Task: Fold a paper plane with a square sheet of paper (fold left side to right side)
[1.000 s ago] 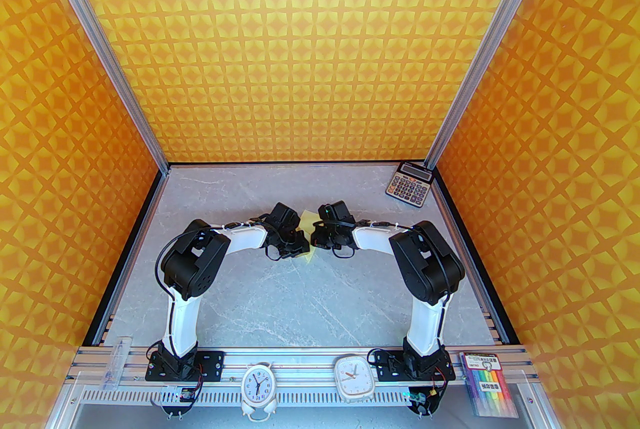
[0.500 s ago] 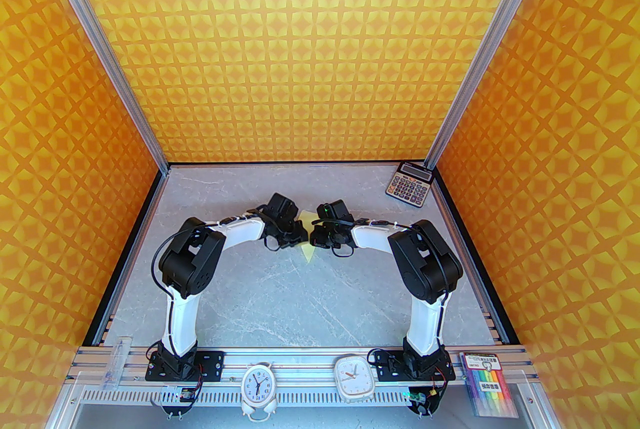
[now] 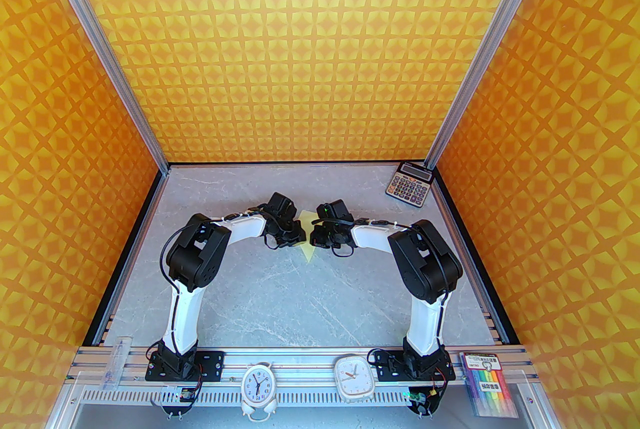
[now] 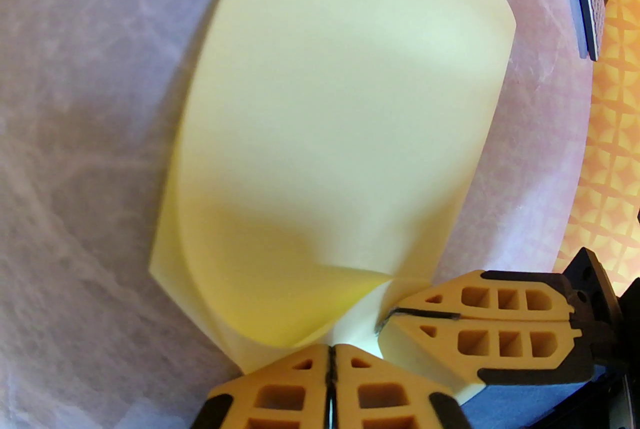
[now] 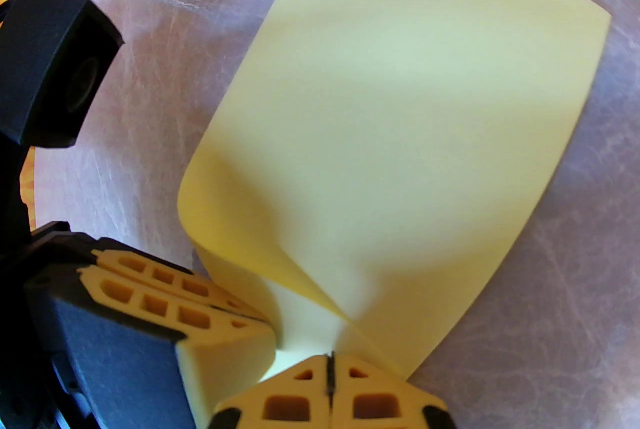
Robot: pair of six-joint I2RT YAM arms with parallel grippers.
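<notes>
Over the desk [image 3: 260, 297], left jaws and right jaws pinch the square sheet of paper [image 4: 345, 116] side by side. Light, floppy; corners likely grip best.

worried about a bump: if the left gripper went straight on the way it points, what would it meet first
Probably the sheet of paper the left gripper pinches, then the table; depth is unclear.

Left end effector [image 4: 330, 367] slightly farther back
</notes>
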